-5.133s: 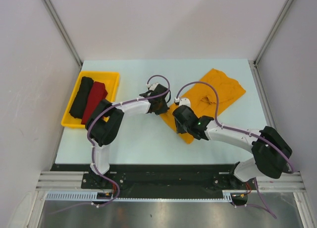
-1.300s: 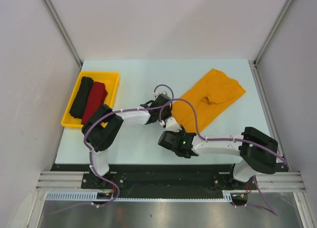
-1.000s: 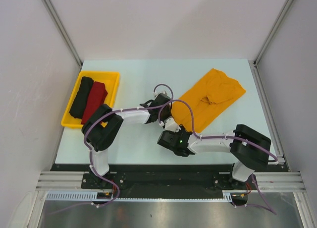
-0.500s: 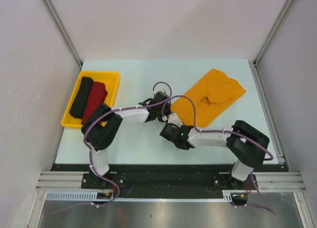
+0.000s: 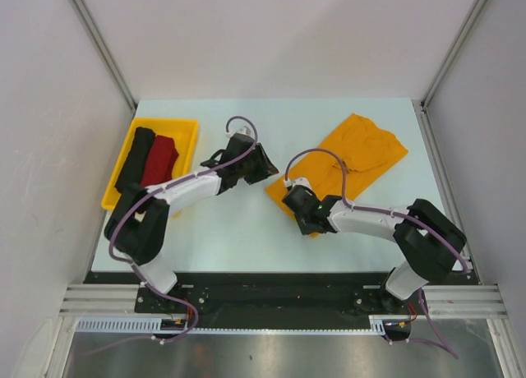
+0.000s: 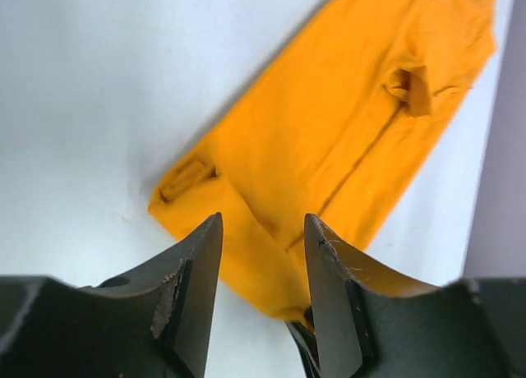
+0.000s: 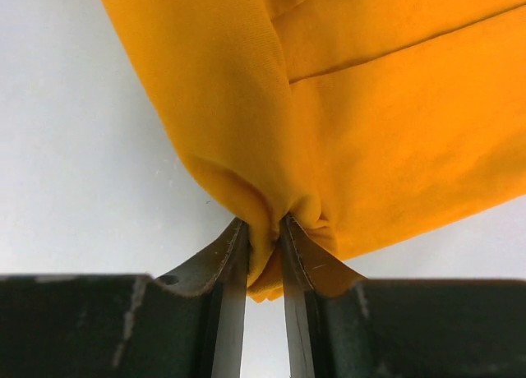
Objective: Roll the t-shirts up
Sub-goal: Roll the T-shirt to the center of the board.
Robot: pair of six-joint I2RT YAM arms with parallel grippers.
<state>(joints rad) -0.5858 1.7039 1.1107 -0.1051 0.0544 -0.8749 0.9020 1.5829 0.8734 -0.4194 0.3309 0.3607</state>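
Yellow tray (image 5: 186, 136): black roll (image 5: 136, 158), red roll (image 5: 158, 166)

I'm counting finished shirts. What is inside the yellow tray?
In the yellow tray lie two rolled shirts side by side: a black roll on the left, a dark red roll beside it. The left arm covers the tray's near right corner, so that part is hidden.

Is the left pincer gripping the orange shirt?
No, the left pincer is open and empty, with the orange shirt lying on the table beyond its tips.
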